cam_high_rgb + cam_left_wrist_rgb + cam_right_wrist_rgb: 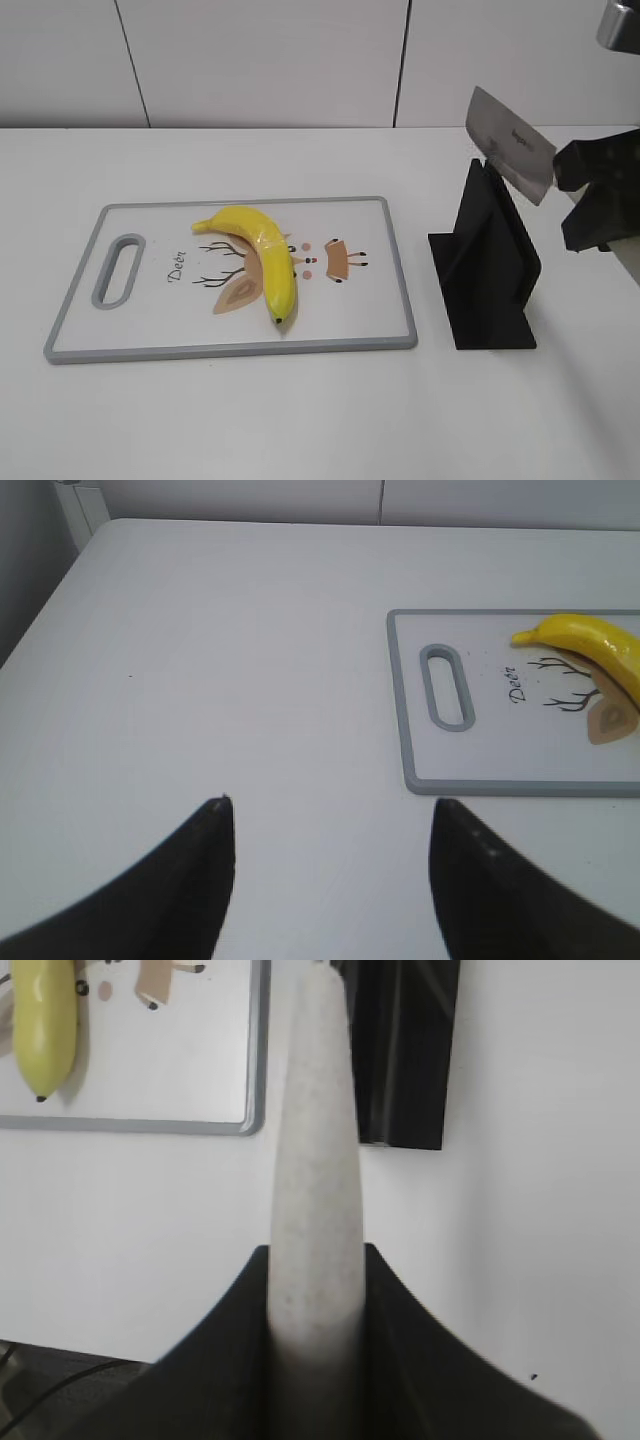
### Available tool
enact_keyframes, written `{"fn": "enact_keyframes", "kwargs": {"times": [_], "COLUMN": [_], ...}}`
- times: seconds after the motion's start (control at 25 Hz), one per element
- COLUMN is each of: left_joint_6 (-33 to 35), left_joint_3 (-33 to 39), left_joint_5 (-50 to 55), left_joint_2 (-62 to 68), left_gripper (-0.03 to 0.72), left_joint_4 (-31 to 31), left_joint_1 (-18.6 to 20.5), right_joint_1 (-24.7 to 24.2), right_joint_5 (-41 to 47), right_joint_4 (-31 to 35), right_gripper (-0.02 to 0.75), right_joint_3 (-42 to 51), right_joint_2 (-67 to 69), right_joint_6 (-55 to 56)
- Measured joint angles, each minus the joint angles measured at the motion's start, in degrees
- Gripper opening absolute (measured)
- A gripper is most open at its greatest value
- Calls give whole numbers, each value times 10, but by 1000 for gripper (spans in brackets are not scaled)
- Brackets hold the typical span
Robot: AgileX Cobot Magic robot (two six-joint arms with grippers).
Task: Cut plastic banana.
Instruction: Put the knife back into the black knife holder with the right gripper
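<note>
A white table [300, 420] stands against a white panelled wall [260, 60] with dark seams.

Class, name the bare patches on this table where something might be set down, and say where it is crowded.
Bare: the table left of the cutting board, and the strip in front of it. Some room on the board's handle end. Crowded: the right side, with the black knife stand and the right claw holding the knife.

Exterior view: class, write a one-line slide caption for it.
Right gripper holds a knife above the black knife stand, while the plastic banana lies on the cutting board.
</note>
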Motion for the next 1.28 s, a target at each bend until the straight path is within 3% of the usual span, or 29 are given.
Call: {"fn": "enact_keyframes", "kwargs": {"times": [1.28], "left_joint_6": [2], "left_joint_3": [9], "left_joint_5": [8], "left_joint_2": [-1], "left_gripper": [581], "left_joint_4": [2], "left_joint_1": [0], "right_joint_1": [0], "right_joint_5": [-52], "right_joint_4": [-50], "right_gripper": [168], "right_joint_3": [5], "right_joint_2": [72], "right_joint_6": [49]}}
